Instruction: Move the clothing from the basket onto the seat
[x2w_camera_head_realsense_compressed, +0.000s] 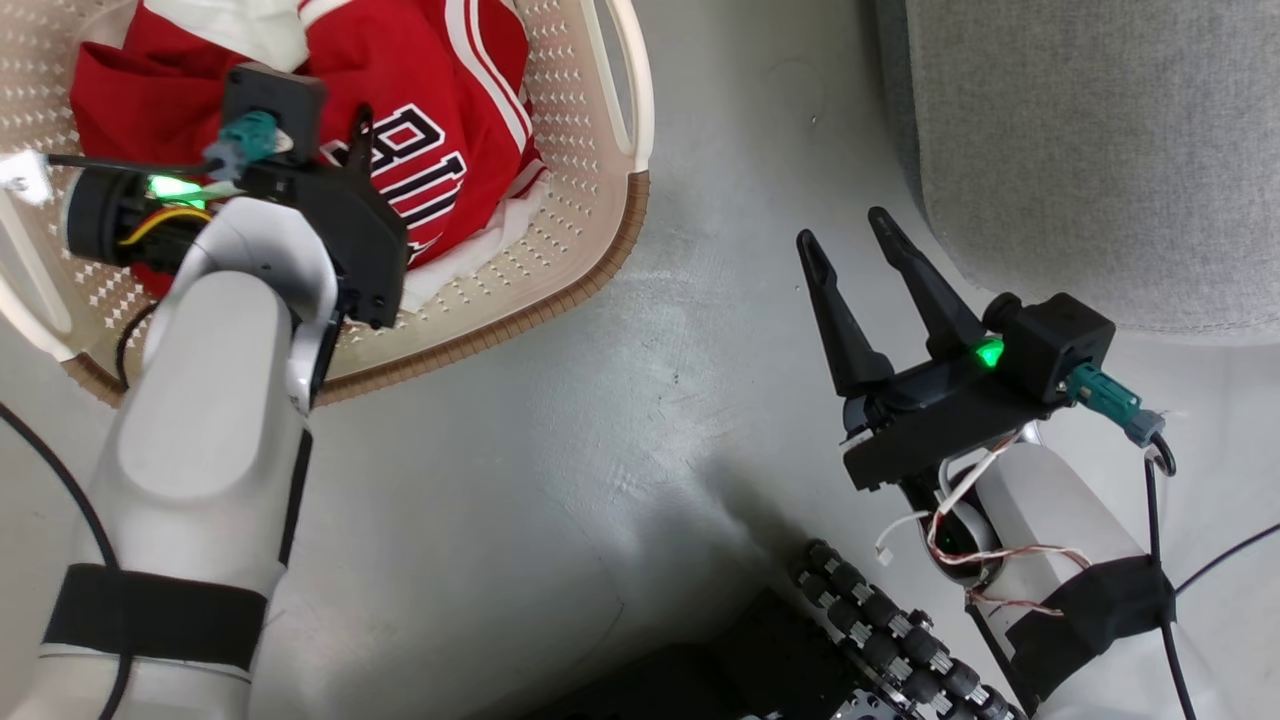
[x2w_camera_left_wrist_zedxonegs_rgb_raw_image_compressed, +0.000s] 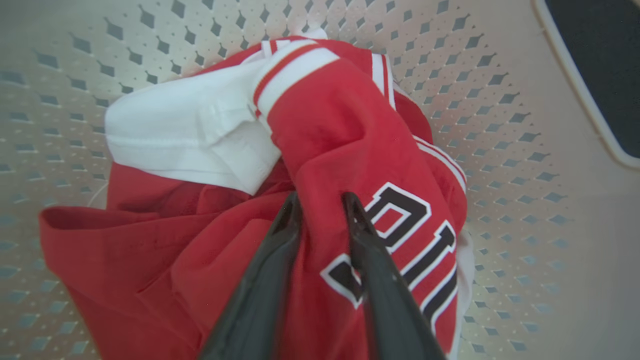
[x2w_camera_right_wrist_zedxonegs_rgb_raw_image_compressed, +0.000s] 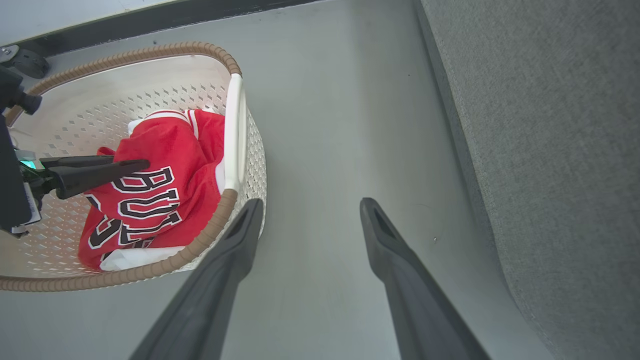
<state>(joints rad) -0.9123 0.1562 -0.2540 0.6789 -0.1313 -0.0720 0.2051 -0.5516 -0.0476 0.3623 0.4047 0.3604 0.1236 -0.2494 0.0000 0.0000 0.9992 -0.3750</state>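
Straddling a fold of the one jersey (x2w_camera_left_wrist_zedxonegs_rgb_raw_image_compressed: 345, 140) in the one basket (x2w_camera_head_realsense_compressed: 575, 200), left tool (x2w_camera_left_wrist_zedxonegs_rgb_raw_image_compressed: 322, 200), clamped or not, cannot tell; right tool (x2w_camera_head_realsense_compressed: 845, 230) spread apart.

The jersey (x2w_camera_head_realsense_compressed: 470, 90) is red with black, white-outlined lettering and white-striped trim, the laundry basket (x2w_camera_head_realsense_compressed: 590, 200) cream-white with diamond-shaped perforations and a brown ribbed rim, the sofa (x2w_camera_head_realsense_compressed: 1080, 150) grey and finely textured, the floor (x2w_camera_head_realsense_compressed: 600, 450) pale grey.
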